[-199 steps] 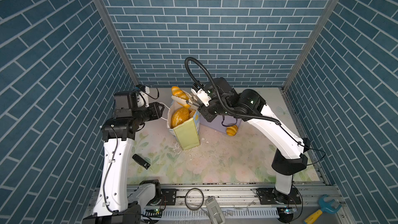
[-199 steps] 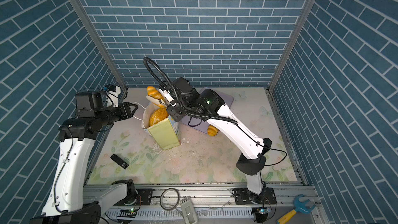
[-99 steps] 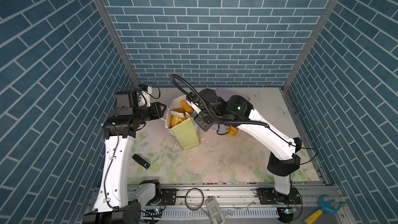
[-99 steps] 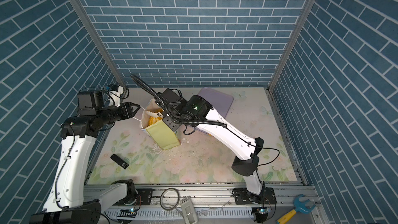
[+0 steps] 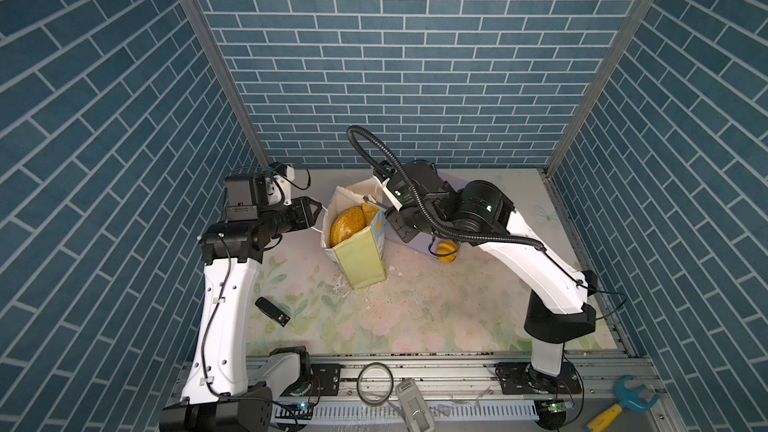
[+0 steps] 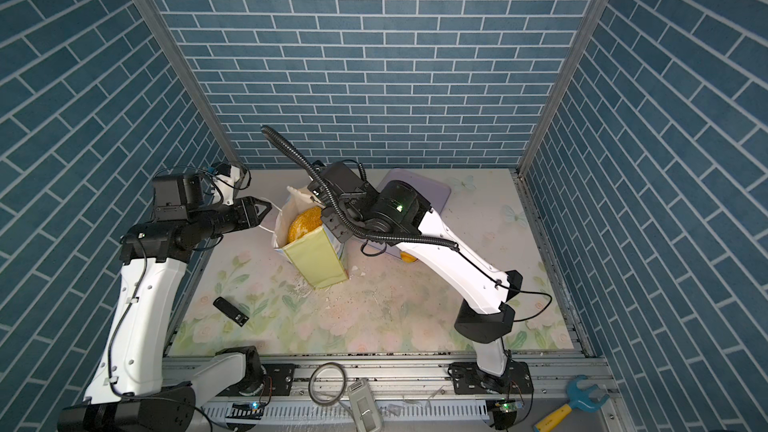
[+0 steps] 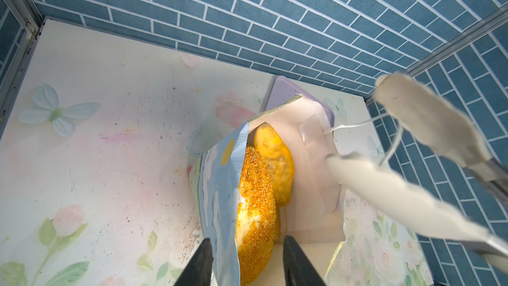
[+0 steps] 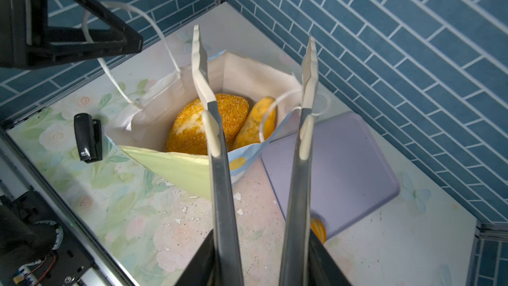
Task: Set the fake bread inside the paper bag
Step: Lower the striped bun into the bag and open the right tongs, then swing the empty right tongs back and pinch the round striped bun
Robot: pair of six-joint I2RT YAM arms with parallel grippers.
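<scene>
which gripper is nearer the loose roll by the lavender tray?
Right. The right gripper hangs over the paper bag, on the side toward the roll; the left gripper is at the bag's opposite edge, bag between it and the roll.

Bright, even overhead light; the pale floral tabletop [image 5: 415, 326] nearly washes out toward its back edge, and shadows are soft. Both top views are sharp. In the left wrist view the white-tipped right gripper [image 7: 358, 122] looms blurred.

right gripper [image 8: 254, 37] lifted out of paper bag [image 8: 176, 166], jaws now apart, long roll [image 8: 254, 125] dropped inside
</scene>
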